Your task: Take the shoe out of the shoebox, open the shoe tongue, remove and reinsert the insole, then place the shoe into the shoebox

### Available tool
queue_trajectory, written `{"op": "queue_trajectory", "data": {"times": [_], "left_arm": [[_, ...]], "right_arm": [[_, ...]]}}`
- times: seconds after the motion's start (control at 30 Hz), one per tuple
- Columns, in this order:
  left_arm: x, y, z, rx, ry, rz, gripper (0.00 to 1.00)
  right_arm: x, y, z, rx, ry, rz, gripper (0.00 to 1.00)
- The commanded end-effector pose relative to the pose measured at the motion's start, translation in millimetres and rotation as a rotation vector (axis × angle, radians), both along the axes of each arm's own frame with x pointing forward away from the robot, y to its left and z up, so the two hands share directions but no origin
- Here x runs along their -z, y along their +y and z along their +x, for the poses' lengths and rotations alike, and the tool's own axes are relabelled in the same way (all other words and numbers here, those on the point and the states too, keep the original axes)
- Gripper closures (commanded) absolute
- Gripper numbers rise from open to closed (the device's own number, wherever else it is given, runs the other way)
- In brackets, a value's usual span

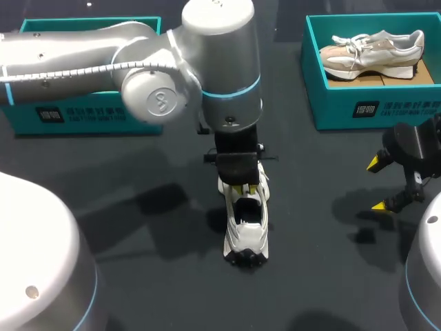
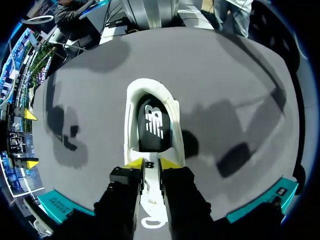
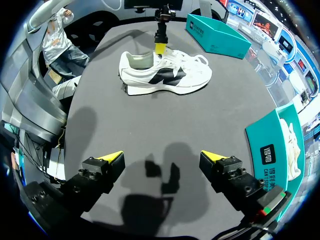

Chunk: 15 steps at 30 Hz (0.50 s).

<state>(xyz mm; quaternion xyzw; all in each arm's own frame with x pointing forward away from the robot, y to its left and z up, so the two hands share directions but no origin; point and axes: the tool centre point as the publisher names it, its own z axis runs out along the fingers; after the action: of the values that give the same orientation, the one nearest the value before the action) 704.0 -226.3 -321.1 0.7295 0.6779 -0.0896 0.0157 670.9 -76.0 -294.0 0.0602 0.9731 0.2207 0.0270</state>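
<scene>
**Left gripper** [image 2: 151, 164]: my two yellow-tipped fingers are drawn close together, clamped from both sides on the shoe tongue [image 2: 150, 186]. The gripper points straight down over the middle of the counter [image 1: 138, 207]. My arm comes in from the left and crosses in front of one box.

**Right gripper** [image 3: 162, 157]: fingers spread wide apart, with nothing between them. It hovers above the counter's right side, well apart from the shoe and near the right-hand box.

**Shoe** [image 1: 246, 231]: white with dark side panels, standing upright on its sole at mid-counter, outside both boxes. The toe end lies under my left wrist and the heel points away from the gripper. The mouth of the shoe is open just ahead of my left fingers.

**Insole** [image 2: 151, 122]: black with a white logo, lying flat inside the shoe and visible through the mouth.

**Right shoebox** [image 1: 344, 110]: teal and open-topped, at the far right of the counter. It holds a second shoe [image 1: 372, 52], pale beige and white, lying on its side.

**Left shoebox** [image 1: 69, 114]: teal, at the far left of the counter and partly hidden behind my left arm. I cannot tell what is inside it.
</scene>
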Motion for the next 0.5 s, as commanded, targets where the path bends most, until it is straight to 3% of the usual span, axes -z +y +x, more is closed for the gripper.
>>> {"op": "queue_trajectory", "data": {"times": [0.03,0.3,0.5], "left_arm": [[13.1,-4.6,-0.9,0.002,0.013,-0.007,0.83],[-12.8,-4.1,-3.5,0.014,-0.049,-0.025,0.82],[11.9,-10.0,-0.5,-0.001,-0.005,0.000,0.85]], "right_arm": [[0.1,0.2,-1.9,0.002,-0.003,-0.003,0.00],[0.1,0.2,-1.9,0.002,-0.003,-0.003,0.00],[0.1,0.2,-1.9,0.002,-0.003,-0.003,0.00]]}}
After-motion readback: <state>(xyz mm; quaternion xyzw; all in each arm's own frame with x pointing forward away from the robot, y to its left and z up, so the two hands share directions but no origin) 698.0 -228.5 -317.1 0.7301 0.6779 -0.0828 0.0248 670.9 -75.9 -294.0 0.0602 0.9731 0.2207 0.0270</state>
